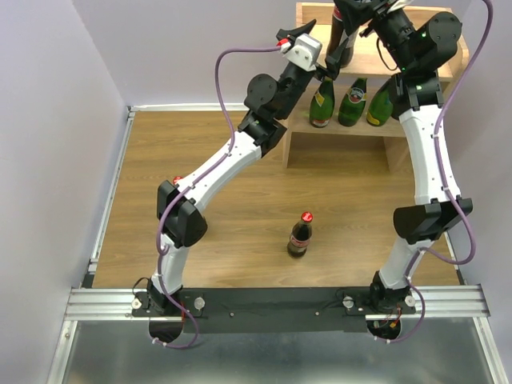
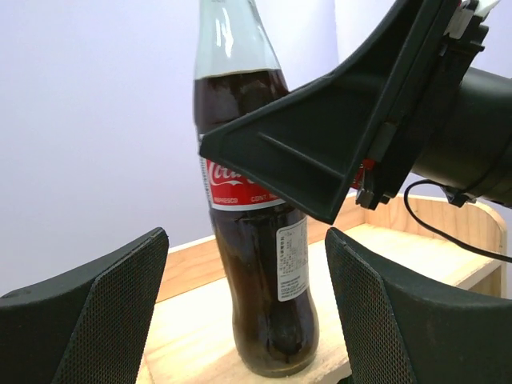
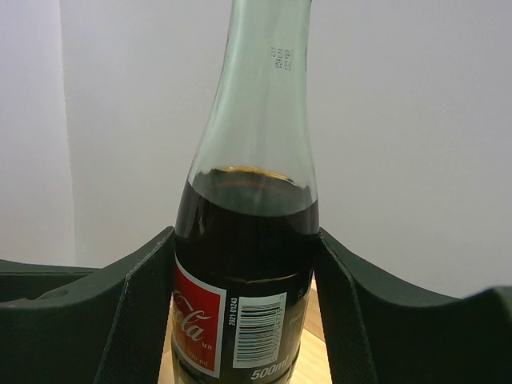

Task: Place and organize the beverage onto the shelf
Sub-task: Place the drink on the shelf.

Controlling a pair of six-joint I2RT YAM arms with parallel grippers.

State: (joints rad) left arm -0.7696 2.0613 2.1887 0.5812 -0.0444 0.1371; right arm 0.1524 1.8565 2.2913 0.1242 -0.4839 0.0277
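Observation:
A cola bottle (image 1: pixel 338 34) with a red label stands upright on the top board of the wooden shelf (image 1: pixel 448 62). My right gripper (image 3: pixel 246 237) is shut on this bottle (image 3: pixel 250 144) at label height, a pad pressed to each side. My left gripper (image 2: pixel 246 240) is open and clear of the same bottle, which stands beyond its fingertips. A right finger (image 2: pixel 320 152) crosses in front of the label. Three green bottles (image 1: pixel 352 102) stand on the lower tier. Another cola bottle (image 1: pixel 300 234) with a red cap stands on the table.
Both arms reach over the shelf's front, the left arm (image 1: pixel 232 156) slanting across the table. The shelf's raised rim (image 2: pixel 472 212) curves behind the held bottle. Purple walls close in the left and back. A metal rail (image 1: pixel 104 208) lines the table's left edge.

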